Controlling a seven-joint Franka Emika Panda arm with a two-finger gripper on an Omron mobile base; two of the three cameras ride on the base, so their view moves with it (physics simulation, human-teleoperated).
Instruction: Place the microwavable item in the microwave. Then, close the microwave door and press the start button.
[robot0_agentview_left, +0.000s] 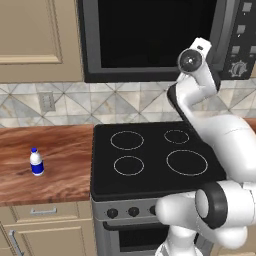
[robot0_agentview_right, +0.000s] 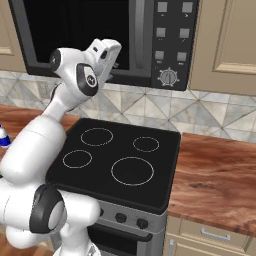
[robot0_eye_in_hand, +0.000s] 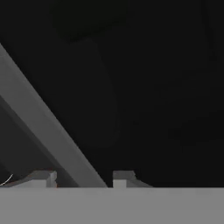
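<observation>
your arm reaches up from the base to the microwave (robot0_agentview_left: 160, 40) above the stove (robot0_agentview_left: 155, 155), and the hand is pressed in close to the lower right part of the microwave door (robot0_agentview_right: 80, 30), just left of the control panel (robot0_agentview_right: 172, 42) with its round knob (robot0_agentview_right: 169, 77). in both base views the door lies flat against the front, with its big black window facing you. in the hand view, the gripper (robot0_eye_in_hand: 83, 178) shows two light grey finger tips at the bottom with a clear gap between them, and a long grey bar (robot0_eye_in_hand: 43, 127) runs slantwise from the upper left down into that gap; it looks like the door's handle, and the tips stand on either side of it, but you cannot tell from this whether they are pressing on it or only straddling it. everything behind the bar is dark glass. the green cup cannot be made out behind the dark window, so where it sits cannot be told. on the wooden counter (robot0_agentview_left: 60, 150) to the left of the stove, a small white bottle (robot0_agentview_left: 36, 162) with a blue label stands upright, well apart from the arm.
</observation>
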